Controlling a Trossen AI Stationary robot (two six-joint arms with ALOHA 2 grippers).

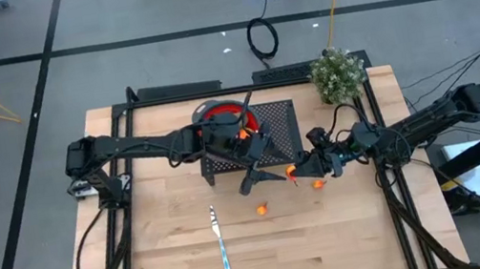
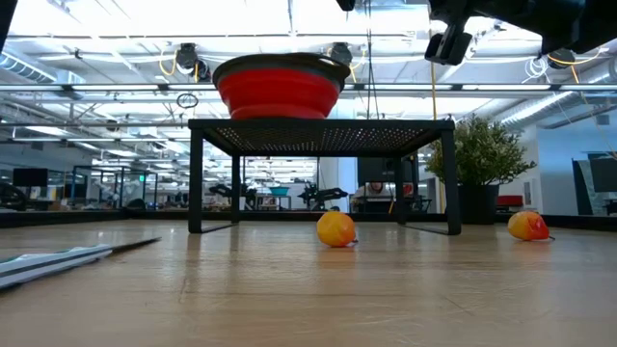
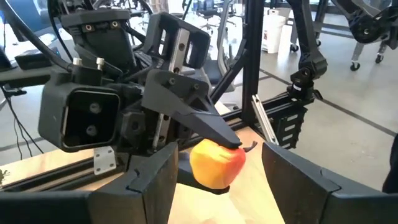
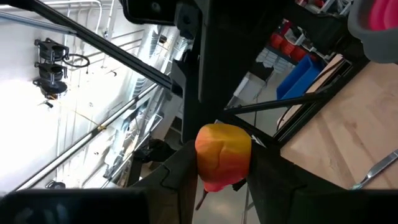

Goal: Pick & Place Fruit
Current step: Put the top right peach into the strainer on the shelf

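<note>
A yellow-red fruit (image 3: 214, 165) hangs above the table's middle, with my right gripper (image 4: 224, 152) shut on it. My left gripper (image 3: 219, 151) reaches in from the table's left and is open, one finger on either side of the fruit, with a gap showing on each side. Two more small orange fruits lie on the wood, one (image 1: 262, 209) near the middle and one (image 1: 317, 181) under the right gripper. A red bowl (image 1: 222, 113) stands on a black perforated stand (image 1: 267, 120). My right gripper pinches the fruit's two sides (image 4: 205, 155) between its two fingers. The fingers come about level from the table's right side. In the left wrist view one finger (image 3: 211, 127) lies along the fruit's top. The fruit is lifted clear of the table.
A silver knife (image 1: 220, 242) lies near the table's front edge, left of the middle. A potted plant (image 1: 339, 73) stands at the far right corner. In the low view the stand (image 2: 323, 125) carries the bowl (image 2: 278, 87) well above the wood.
</note>
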